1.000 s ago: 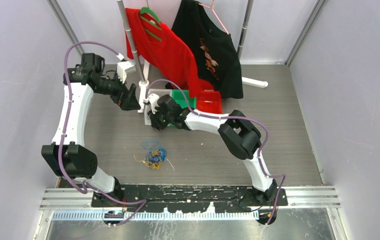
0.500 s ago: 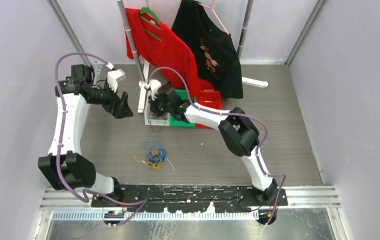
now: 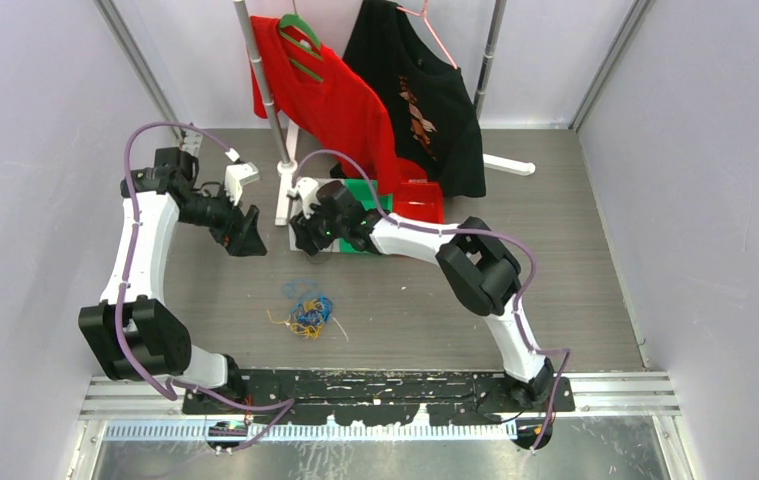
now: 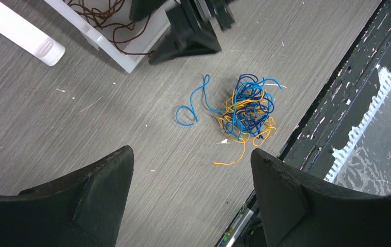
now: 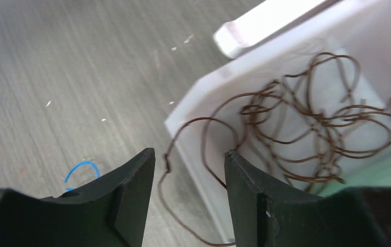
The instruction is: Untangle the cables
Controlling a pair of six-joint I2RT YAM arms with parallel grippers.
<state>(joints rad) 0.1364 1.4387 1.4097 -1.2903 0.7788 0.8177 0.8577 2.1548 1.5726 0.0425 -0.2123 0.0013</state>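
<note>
The cables (image 3: 307, 312) lie on the grey floor as a small clump of blue and orange wires (image 4: 247, 110), with one blue strand trailing out to the left. My left gripper (image 3: 245, 240) hangs open above the floor, left of and behind the clump, with nothing between its fingers (image 4: 191, 154). My right gripper (image 3: 303, 235) is open over the near corner of a white tray (image 5: 183, 121) that holds loose brown wires (image 5: 296, 118). One brown loop hangs over the tray rim and runs between the right jaws (image 5: 189, 153) without being pinched.
A clothes rack at the back carries a red shirt (image 3: 330, 95) and a black shirt (image 3: 425, 100); its white foot (image 4: 18, 31) lies beside the tray. A green bin (image 3: 363, 190) and a red bin (image 3: 420, 205) sit behind the right gripper. The black base rail (image 3: 375, 390) borders the near edge.
The right gripper has opened over the white tray and shifted slightly back. The left gripper has swung nearer, toward the clump. The clump has not moved.
</note>
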